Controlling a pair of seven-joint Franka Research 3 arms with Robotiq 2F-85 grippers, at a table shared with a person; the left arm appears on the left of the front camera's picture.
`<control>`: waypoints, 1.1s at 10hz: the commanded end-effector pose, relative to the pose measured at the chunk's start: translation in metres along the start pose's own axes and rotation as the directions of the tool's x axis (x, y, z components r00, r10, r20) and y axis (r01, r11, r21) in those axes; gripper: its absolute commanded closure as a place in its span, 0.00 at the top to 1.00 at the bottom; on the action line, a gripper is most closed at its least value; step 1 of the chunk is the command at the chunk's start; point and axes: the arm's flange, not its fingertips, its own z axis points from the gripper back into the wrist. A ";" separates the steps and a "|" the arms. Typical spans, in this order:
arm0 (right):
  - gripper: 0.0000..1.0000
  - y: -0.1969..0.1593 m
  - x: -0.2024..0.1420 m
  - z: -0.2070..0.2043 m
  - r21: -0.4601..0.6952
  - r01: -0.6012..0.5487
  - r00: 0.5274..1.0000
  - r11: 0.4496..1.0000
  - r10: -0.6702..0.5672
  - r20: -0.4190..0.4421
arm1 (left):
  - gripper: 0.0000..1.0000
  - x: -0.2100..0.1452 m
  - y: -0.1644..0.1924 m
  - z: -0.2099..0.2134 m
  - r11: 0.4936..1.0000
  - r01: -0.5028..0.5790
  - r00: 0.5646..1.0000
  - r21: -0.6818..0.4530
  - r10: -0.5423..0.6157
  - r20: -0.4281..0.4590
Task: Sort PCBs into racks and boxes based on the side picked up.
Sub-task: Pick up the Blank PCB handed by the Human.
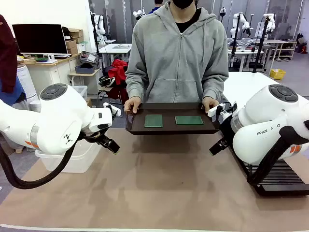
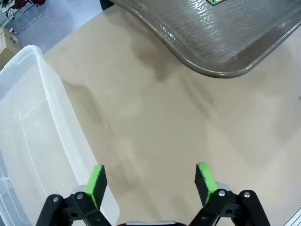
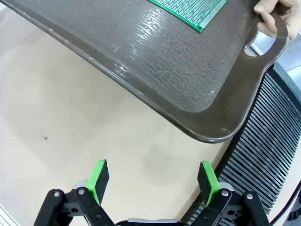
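Though apart, left pincer [image 2: 150, 175], right pincer [image 3: 153, 173] agape

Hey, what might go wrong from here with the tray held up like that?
The tray is hand-held above the table, so it may shift under a reaching gripper. The person's hand holds its edge near one PCB; the right gripper might strike it. The PCBs lie flat, so jaws might just slide them.

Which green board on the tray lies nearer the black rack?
The right-hand board, on the rack side of the tray; the other board lies further left.
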 end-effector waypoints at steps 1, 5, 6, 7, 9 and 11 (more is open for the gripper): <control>1.00 0.000 0.000 0.000 0.000 0.000 1.000 1.000 0.000 0.000 | 1.00 0.000 0.000 0.000 1.000 0.000 1.000 0.000 0.000 0.000; 1.00 0.000 0.000 0.000 0.000 0.000 1.000 1.000 0.000 0.000 | 1.00 0.000 0.000 0.000 1.000 0.000 1.000 0.000 0.000 0.000; 1.00 0.000 0.000 0.000 0.000 0.000 1.000 1.000 0.000 0.000 | 1.00 0.000 0.000 0.000 1.000 0.000 1.000 0.000 0.000 0.000; 1.00 0.000 0.000 0.000 0.000 0.000 1.000 1.000 0.000 0.000 | 1.00 0.000 0.000 0.000 1.000 0.000 1.000 0.000 0.000 0.000; 1.00 0.000 0.000 0.000 0.000 0.000 1.000 1.000 0.000 0.000 | 1.00 0.000 0.000 0.000 1.000 0.000 1.000 0.000 0.000 0.000; 1.00 0.000 0.000 0.000 0.000 0.000 1.000 1.000 0.000 0.000 | 1.00 0.000 0.000 0.000 1.000 0.000 1.000 0.000 0.000 0.000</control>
